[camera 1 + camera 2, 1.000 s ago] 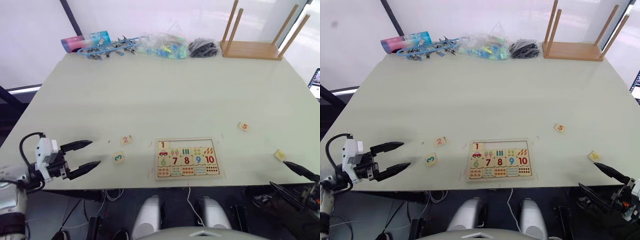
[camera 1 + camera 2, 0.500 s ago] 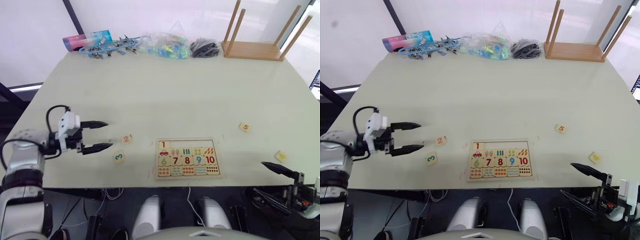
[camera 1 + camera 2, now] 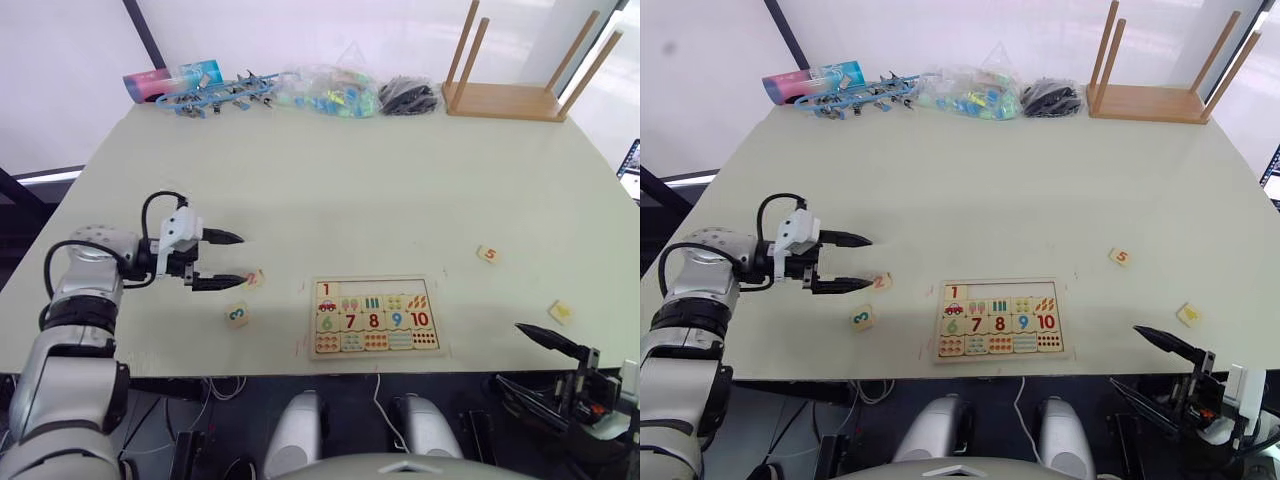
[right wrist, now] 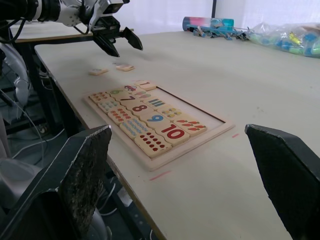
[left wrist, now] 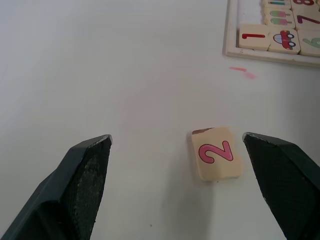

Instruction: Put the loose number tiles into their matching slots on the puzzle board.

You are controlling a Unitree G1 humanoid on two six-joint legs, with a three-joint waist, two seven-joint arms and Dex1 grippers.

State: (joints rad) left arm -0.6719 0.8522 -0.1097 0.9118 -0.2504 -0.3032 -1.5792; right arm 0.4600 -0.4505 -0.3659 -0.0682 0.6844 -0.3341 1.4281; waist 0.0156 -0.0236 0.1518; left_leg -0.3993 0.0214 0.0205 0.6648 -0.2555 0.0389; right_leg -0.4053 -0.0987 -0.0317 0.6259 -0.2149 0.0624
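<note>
The puzzle board [image 3: 375, 318] lies near the table's front edge. A red 1 tile [image 3: 326, 290] sits in its top row, and the remaining slots [image 3: 385, 288] there are bare. The pink 2 tile [image 5: 216, 153] lies just beyond the fingertips of my open left gripper [image 3: 243, 260], closer to one finger. The green 3 tile [image 3: 237, 314] rests just in front of it. The orange 5 tile [image 3: 488, 254] and yellow tile [image 3: 561, 311] lie right of the board. My right gripper [image 3: 510, 352] stands open and holds nothing, just off the front edge, right of the board.
Along the far edge of the table are an upturned wooden stool [image 3: 505, 95], a black bundle [image 3: 408, 95], a bag of coloured pieces [image 3: 330, 92], blue toys [image 3: 220, 95] and a coloured tube [image 3: 170, 80]. A screen [image 3: 632, 165] shows at the right edge.
My left gripper has swung from the table's front left corner inward and now hovers just short of the 2 tile. My right gripper has shifted left, away from the yellow tile. The tiles have not moved.
</note>
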